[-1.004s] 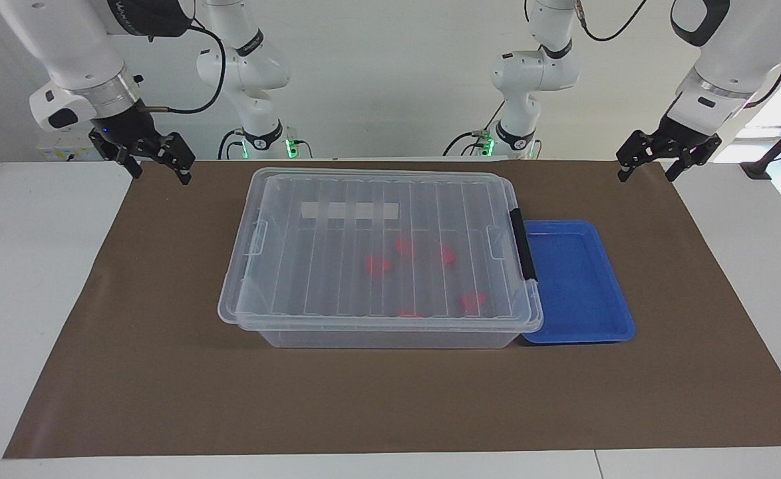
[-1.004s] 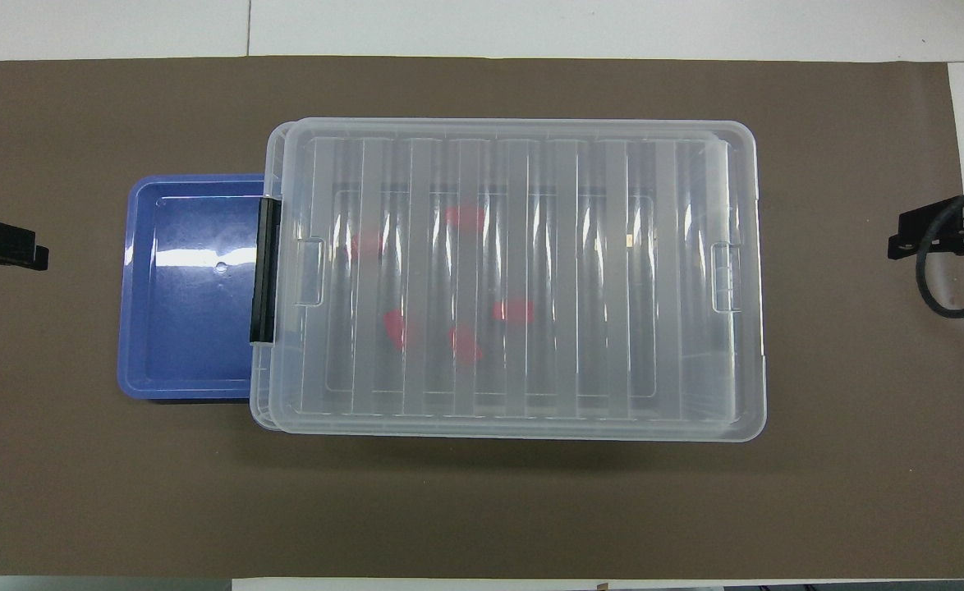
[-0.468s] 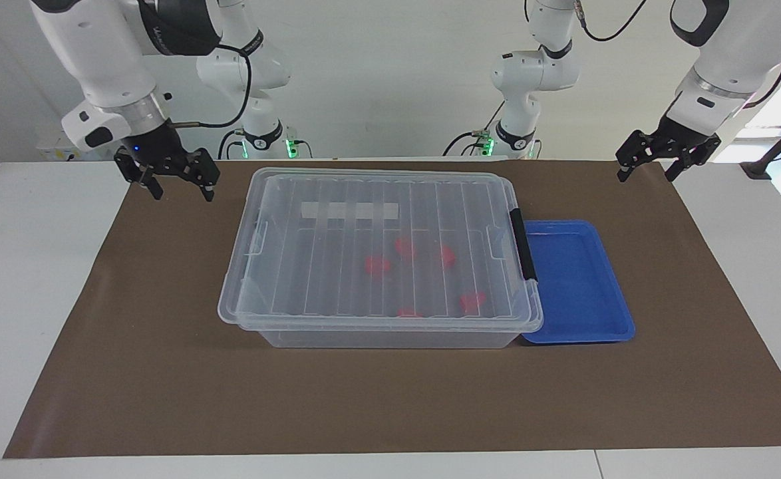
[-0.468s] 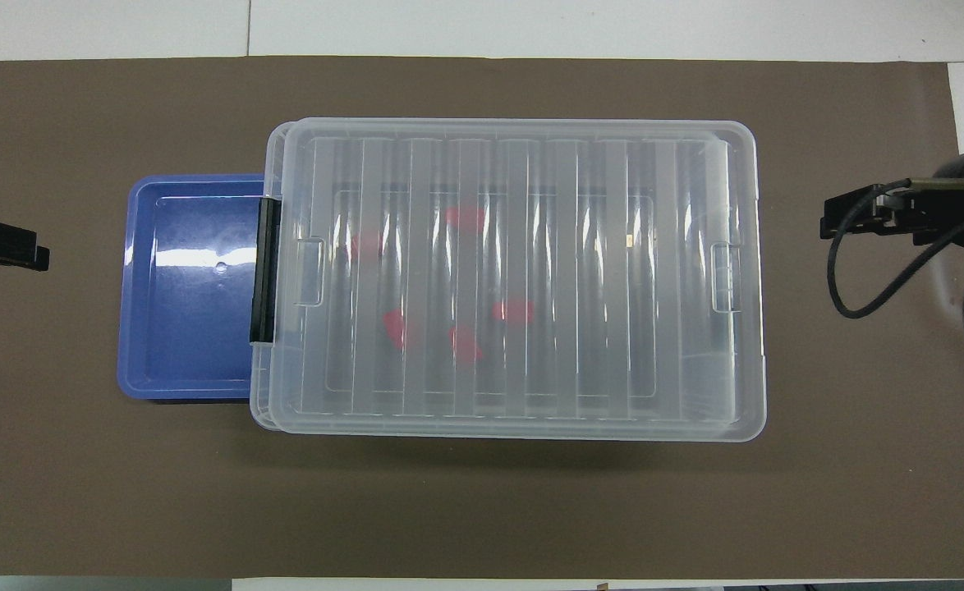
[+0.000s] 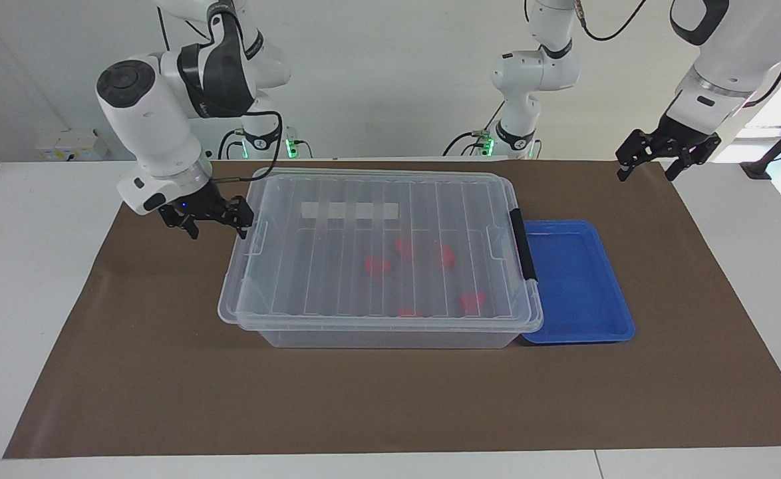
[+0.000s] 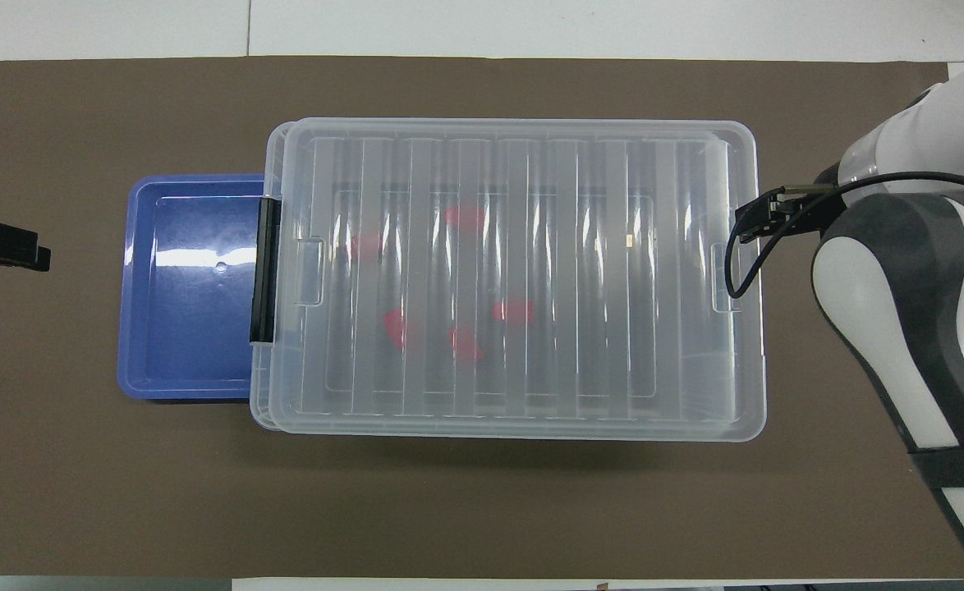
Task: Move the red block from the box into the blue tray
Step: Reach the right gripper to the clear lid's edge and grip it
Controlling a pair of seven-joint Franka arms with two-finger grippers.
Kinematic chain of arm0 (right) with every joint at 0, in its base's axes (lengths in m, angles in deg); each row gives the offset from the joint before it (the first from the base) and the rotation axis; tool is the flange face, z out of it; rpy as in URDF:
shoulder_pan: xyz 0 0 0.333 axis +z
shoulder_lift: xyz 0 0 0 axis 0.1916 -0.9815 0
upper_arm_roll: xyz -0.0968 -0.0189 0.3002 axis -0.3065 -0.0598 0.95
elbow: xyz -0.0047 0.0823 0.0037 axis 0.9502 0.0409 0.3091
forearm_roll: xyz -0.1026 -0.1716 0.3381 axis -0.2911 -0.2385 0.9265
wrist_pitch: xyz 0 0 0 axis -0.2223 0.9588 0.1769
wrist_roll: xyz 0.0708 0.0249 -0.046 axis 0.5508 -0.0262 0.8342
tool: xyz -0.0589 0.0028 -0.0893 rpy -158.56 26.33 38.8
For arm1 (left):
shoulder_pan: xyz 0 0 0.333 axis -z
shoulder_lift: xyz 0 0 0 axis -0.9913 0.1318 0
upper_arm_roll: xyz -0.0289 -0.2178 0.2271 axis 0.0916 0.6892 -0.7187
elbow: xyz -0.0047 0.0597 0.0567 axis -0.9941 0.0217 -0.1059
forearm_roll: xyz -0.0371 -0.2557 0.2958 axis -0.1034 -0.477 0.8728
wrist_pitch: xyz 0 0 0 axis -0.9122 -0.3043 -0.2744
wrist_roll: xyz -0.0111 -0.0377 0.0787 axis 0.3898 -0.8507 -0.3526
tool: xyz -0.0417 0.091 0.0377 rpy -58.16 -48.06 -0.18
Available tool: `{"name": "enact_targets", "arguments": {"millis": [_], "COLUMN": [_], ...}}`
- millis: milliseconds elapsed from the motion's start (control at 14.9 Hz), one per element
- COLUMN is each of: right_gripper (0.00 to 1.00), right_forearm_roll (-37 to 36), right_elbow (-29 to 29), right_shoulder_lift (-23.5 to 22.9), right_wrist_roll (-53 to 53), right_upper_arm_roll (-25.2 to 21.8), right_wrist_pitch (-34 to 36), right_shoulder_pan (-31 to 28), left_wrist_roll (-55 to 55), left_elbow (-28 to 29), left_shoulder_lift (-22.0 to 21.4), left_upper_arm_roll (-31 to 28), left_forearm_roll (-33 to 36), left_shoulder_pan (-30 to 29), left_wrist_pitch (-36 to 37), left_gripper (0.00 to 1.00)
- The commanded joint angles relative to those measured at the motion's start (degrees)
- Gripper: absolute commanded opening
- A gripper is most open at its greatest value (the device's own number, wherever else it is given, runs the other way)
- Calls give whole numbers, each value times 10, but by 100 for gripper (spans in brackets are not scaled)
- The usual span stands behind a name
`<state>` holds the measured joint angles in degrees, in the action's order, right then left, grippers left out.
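1. White wall stands at my back, and a white table (image 5: pixel 44 266) holds a big brown mat (image 5: pixel 164 386) that covers most of the top.
2. My box (image 5: pixel 377 259) sits in the middle of the mat with its clear ribbed lid (image 6: pixel 515 279) on top.
3. Five red blocks lie inside the box, under the lid; one red block (image 5: pixel 377 265) is near the middle of the floor.
4. My blue tray (image 5: pixel 580 283) touches the box at the end with the black clip (image 5: pixel 523 245), toward my left arm's end of the table.
5. Lots of bare mat lies open along the edge of the box farther from me, and more at both ends of the table.
6. My right gripper (image 5: pixel 217 226) hangs well above the box end that has no black clip, over the lid's rim. Its fingers are apart and hold nothing.
7. My left gripper (image 5: pixel 646 166) waits up in the air over the middle of the mat's edge at the tray's end, well apart from the tray. Its fingers are apart too and hold nothing.
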<state>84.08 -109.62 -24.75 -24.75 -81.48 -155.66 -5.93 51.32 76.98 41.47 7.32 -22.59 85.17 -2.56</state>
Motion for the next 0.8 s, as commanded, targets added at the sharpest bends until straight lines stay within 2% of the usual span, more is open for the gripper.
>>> {"name": "enact_targets", "arguments": {"millis": [0, 201, 736], "right_gripper": [100, 100, 100], "right_forearm_roll": [7, 7, 1], "right_elbow": [-52, -94, -130], "right_shoulder_lift": [20, 37, 52], "right_wrist_roll": [-2, 3, 5], "right_upper_arm_roll": [1, 1, 0], "right_wrist_pitch": [-38, -60, -61], "right_shoulder_pan": [2, 3, 2], "left_wrist_roll": [3, 26, 32], "left_elbow": [15, 15, 15], "left_shoulder_lift": [-16, -16, -15], "left_upper_arm_roll": [-1, -1, 2], "left_forearm_roll": [7, 7, 7], "left_shoulder_pan": [7, 6, 12], "left_wrist_pitch": [14, 11, 2], "left_gripper": [100, 100, 100]}}
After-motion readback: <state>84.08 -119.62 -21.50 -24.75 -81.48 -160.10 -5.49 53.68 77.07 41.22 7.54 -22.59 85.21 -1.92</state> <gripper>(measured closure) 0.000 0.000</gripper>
